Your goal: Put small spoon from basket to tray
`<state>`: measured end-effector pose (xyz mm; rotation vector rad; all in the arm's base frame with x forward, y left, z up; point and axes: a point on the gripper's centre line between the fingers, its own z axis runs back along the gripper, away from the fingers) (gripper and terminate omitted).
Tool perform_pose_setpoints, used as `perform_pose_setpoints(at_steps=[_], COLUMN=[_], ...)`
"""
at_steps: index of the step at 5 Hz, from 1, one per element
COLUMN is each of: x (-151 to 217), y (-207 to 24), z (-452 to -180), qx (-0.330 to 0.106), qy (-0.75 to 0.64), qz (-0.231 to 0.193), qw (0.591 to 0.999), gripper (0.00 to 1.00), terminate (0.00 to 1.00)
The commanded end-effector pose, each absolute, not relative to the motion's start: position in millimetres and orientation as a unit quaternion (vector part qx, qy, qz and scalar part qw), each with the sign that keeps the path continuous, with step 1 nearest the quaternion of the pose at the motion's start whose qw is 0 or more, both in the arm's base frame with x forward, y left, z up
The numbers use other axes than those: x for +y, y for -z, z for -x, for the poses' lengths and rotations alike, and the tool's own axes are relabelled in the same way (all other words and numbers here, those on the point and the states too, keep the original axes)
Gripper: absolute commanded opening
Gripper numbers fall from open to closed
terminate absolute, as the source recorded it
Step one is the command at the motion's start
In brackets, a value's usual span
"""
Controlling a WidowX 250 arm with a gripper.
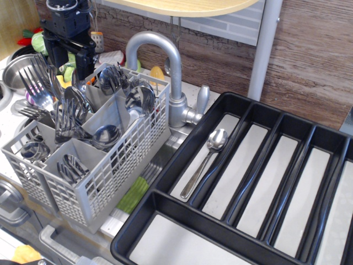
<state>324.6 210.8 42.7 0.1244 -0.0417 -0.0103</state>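
A small shiny silver metal teaspoon (205,160) lies flat in the leftmost long compartment of the large black plastic cutlery tray (218,229), its bowl toward the back wall and its thin handle running toward the front edge of the tabletop. It rests on the compartment's pale grey bottom, alone there. The tray fills the right and front-right part of the tabletop, with parallel long compartments side by side and one crosswise compartment along its near end.

To the left of the tray, toward the left edge, stands the light grey plastic lattice-walled cutlery basket (116,168). Its square compartments hold upright forks (66,118) and wide-bowled spoons (106,134), bowls and tines pointing up. Which of these might be further small teaspoons cannot be told.

Between basket and tray, near the back edge, rises a grey curved metal faucet (165,72). A green object (134,194) shows below the basket's right wall.

At the back-left corner the black robot tool (77,63) hangs above the basket's rear compartments, its dark fingers pointing down just over the utensil tops. It is open, its fingers spread apart, and nothing is clearly held in it. A metal bowl (16,67) sits at the far left edge.
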Motion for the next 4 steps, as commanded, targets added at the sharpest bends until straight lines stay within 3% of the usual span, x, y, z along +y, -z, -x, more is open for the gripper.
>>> perform_pose_setpoints(at_steps=[1,2,4], x=[223.6,226.2,220.0], y=[-40.5,-31.8,-40.1], z=[-321.2,-317.0,-322.2], qx=[-0.038,-0.04,-0.063], qy=[0.003,0.002,-0.005], qz=[-0.074,-0.083,-0.109], qw=[0.997,0.996,0.992], gripper=[1.0,0.0,0.0], terminate=[0.0,0.0,0.0])
